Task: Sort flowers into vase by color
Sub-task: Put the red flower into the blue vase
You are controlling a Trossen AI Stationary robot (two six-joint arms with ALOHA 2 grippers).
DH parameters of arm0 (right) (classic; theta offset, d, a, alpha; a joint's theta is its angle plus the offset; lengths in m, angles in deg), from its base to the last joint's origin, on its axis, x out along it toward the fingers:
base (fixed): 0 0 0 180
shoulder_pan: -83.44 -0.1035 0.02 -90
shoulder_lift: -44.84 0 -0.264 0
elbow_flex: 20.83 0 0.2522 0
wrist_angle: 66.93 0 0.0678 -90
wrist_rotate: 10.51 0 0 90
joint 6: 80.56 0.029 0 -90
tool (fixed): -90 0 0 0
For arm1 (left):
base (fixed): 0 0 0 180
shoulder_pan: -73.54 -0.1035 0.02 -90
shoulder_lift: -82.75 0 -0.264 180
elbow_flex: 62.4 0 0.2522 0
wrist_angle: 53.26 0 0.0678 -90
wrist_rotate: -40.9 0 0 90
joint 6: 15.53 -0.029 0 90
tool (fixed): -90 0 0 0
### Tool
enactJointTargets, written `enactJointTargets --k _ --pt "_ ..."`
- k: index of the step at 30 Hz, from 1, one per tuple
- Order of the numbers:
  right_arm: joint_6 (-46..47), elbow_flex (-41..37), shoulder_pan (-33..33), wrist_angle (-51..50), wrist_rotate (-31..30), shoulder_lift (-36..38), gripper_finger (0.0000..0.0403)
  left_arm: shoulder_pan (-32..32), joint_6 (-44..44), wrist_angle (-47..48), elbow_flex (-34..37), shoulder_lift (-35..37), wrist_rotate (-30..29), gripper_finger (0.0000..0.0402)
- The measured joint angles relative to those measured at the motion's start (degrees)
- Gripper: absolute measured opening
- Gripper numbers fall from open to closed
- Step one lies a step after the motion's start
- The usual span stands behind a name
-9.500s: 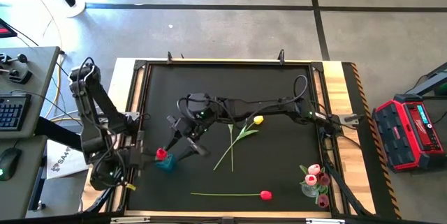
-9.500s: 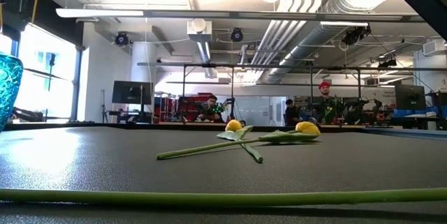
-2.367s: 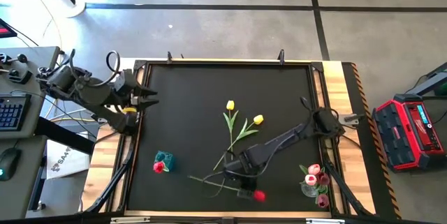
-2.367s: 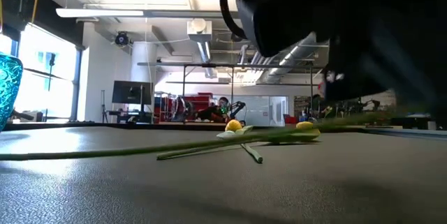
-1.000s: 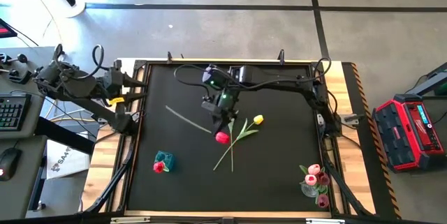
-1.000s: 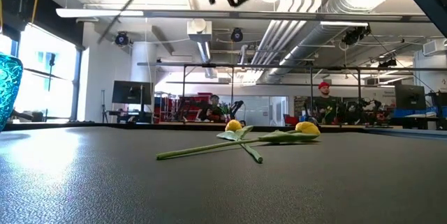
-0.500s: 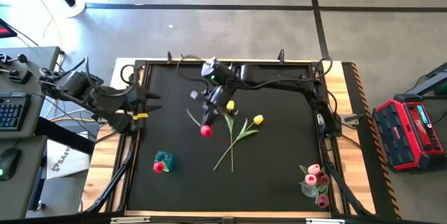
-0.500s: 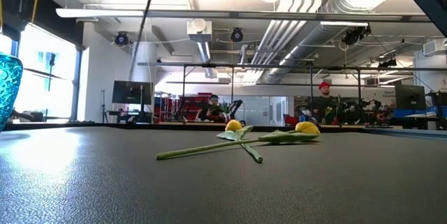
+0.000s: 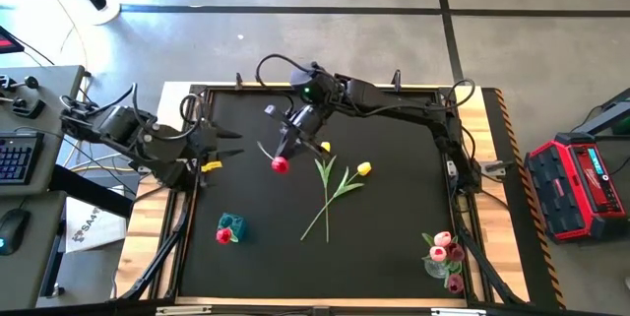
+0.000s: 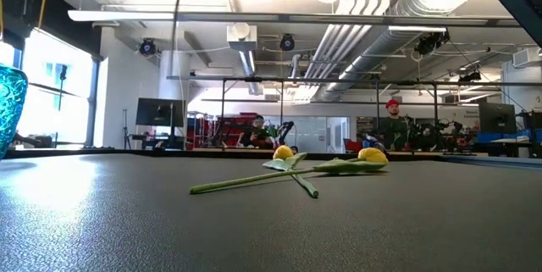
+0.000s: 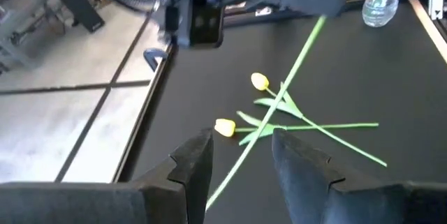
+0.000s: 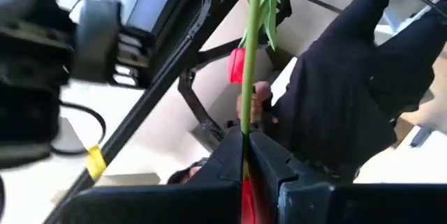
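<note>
High view, right gripper (image 9: 292, 131) pinching thin-stemmed red tulip (image 9: 280, 164), airborne

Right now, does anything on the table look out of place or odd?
Mostly tidy. The right claw holds a red tulip in the air by its stem, head up. Two yellow tulips lie crossed on the mat, unsorted. The left claw waits open at the table's left edge.

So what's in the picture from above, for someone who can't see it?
The right gripper holds a red tulip above a black table. Two yellow tulips lie mid-table, near the right gripper; a teal vase holds one red flower and a clear vase holds pink ones.
</note>
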Motion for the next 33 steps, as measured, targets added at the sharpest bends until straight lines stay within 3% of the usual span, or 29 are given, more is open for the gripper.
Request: enactJointTargets --k 3,8,19,33 --pt "3.36 0.00 -0.08 1.51 -1.27 0.00 0.0000 0.00 -1.52 -2.51 0.00 -1.41 -0.01 0.0135" --pt "13.59 0.00 -0.52 8.88 -9.31 -0.01 0.0000 0.00 -1.94 -4.40 0.00 -4.10 -1.27 0.0135" --pt "19.70 0.04 -0.50 16.83 0.46 0.00 0.0000 -0.02 -2.93 -6.77 0.00 -6.80 -1.10 0.0136" --pt "22.94 0.04 -0.48 21.15 4.28 0.00 0.0000 -0.02 -2.78 -10.20 -0.02 -10.00 2.31 0.0122"
